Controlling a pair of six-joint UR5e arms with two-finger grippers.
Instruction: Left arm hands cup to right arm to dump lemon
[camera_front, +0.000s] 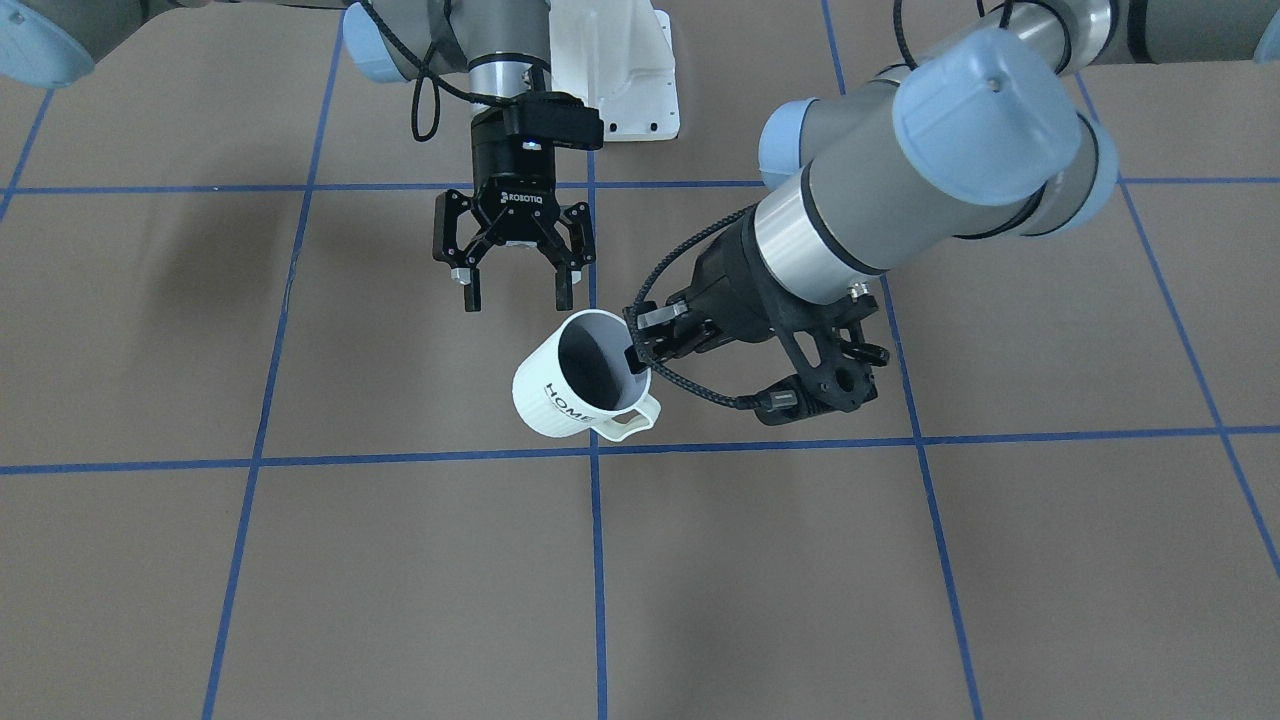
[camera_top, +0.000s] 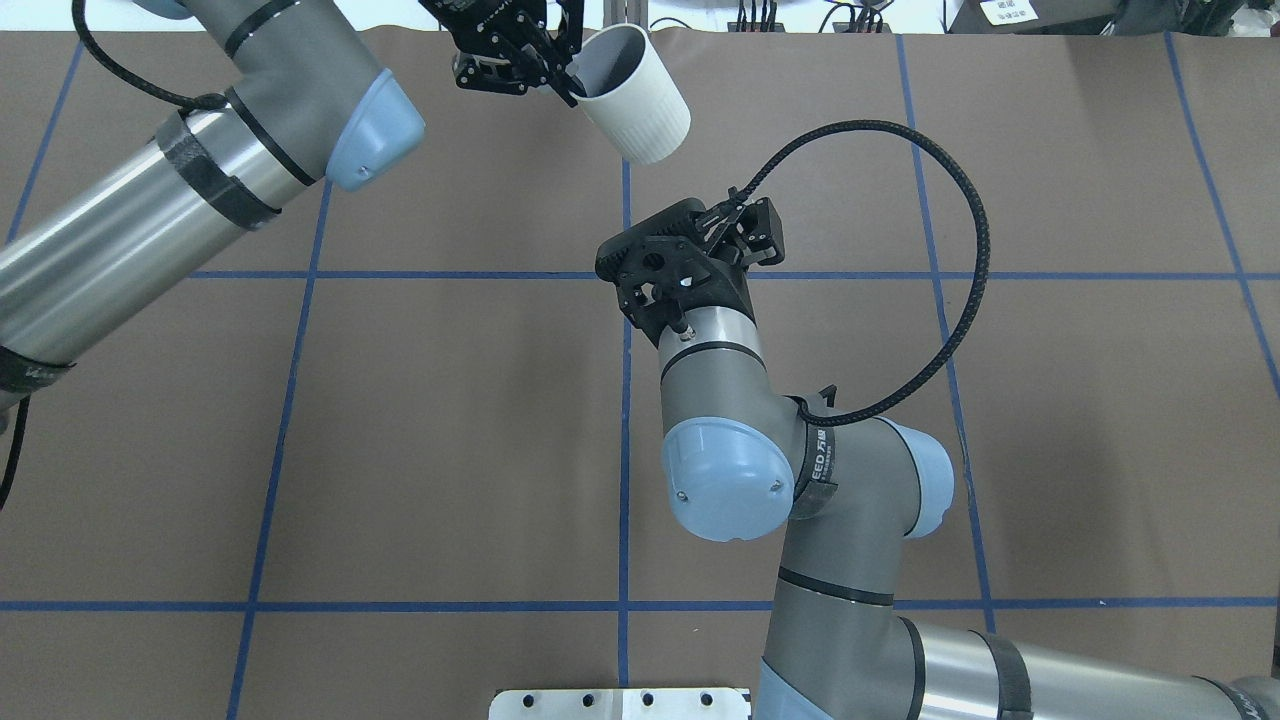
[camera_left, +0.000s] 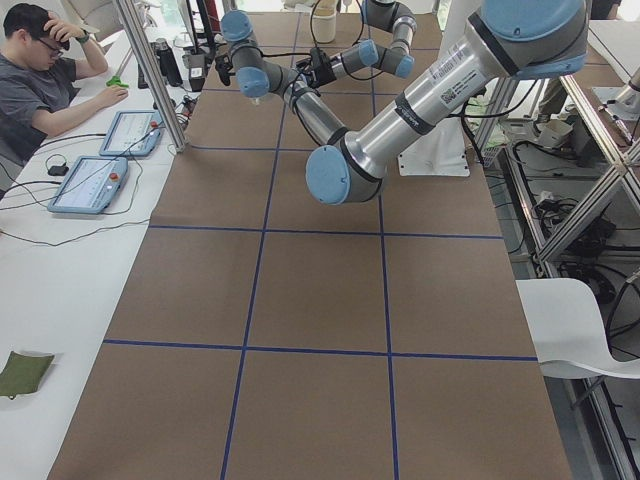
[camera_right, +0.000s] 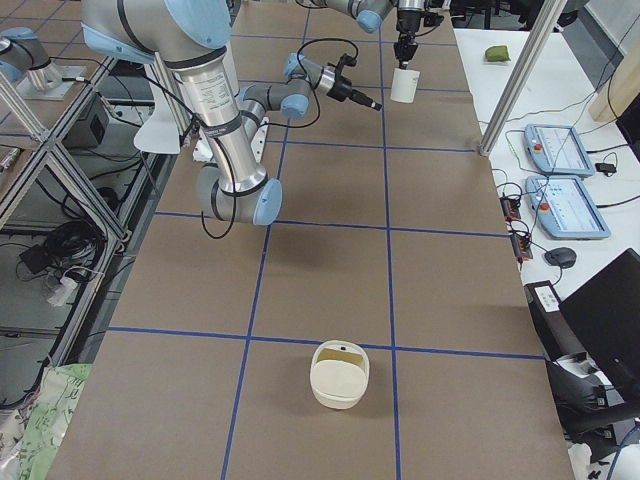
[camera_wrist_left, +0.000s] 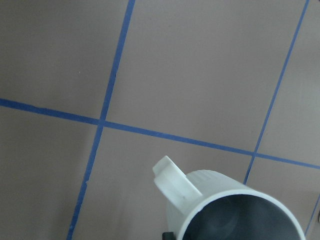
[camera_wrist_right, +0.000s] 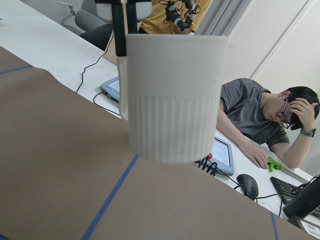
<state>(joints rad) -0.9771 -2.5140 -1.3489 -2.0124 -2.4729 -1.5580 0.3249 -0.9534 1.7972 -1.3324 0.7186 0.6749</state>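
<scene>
My left gripper is shut on the rim of the off-white ribbed cup and holds it raised above the table. The cup hangs about upright in the exterior right view. It reads "HOME", and its handle points away from the robot. The cup also shows in the overhead view, the left wrist view and the right wrist view. My right gripper, marked ROBOTIQ, is open and empty. It points at the cup across a short gap. The lemon does not show; what I see of the cup's inside is dark grey.
A cream round container with a yellowish inside stands on the table toward its end on my right. An operator sits at the side desk beyond the cup. Tablets and a metal post stand there. The white base plate lies behind my right gripper.
</scene>
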